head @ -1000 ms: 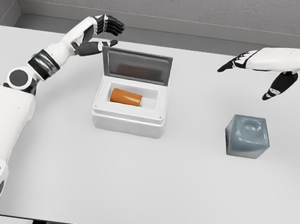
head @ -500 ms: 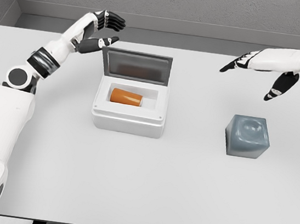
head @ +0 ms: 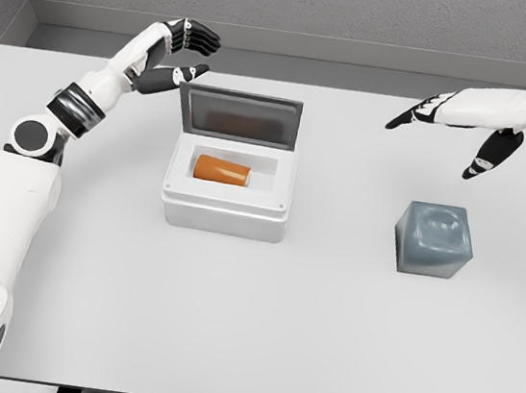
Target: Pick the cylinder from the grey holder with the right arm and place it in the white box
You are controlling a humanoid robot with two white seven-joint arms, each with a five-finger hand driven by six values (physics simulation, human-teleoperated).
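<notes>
One orange cylinder point(head: 221, 170), in white box point(head: 225, 213), seemingly unlabelled

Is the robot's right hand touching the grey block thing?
Apart. In the head view the right hand, fingers spread and holding nothing, shows well above the grey holder with bare white table plainly between them.

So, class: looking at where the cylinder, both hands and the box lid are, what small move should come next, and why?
Probably the left hand should tip the raised lid down. The orange cylinder already lies inside the white box, the grey holder is empty, and the right hand hangs open, holding nothing, away from both.
</notes>
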